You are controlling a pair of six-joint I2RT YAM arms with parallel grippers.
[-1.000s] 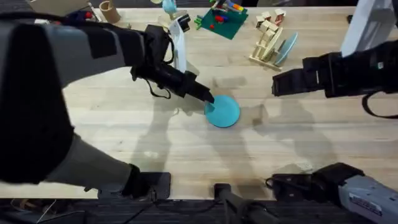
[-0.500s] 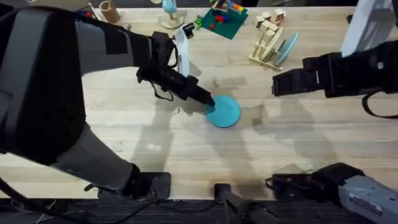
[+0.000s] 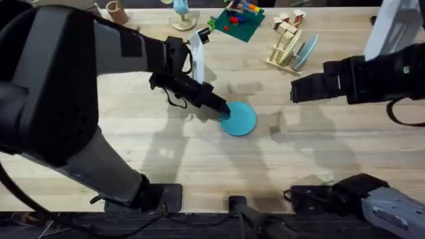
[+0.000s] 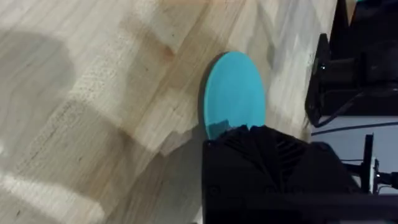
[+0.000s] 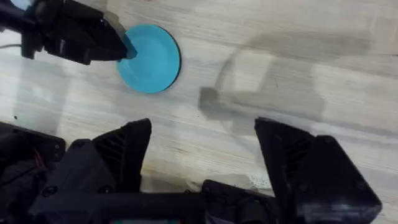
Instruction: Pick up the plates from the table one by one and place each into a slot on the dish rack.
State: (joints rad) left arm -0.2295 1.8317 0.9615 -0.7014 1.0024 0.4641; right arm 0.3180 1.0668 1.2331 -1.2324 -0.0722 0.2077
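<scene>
Round, smooth turquoise plate (image 3: 239,119) — apparently flat

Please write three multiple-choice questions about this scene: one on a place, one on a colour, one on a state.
1. Where is the left gripper?
A. at the turquoise plate's edge
B. over the dish rack
C. at its base

2. What colour is the plate lying flat on the table?
A. pink
B. turquoise
C. cream

3. How is the right gripper?
A. shut on a plate
B. open, holding nothing
C. shut on a peg

Answers: 1 A, its fingertips meet the plate's rim; 2 B, bright turquoise on pale wood; 3 B, its fingers stand wide apart above bare table.
</scene>
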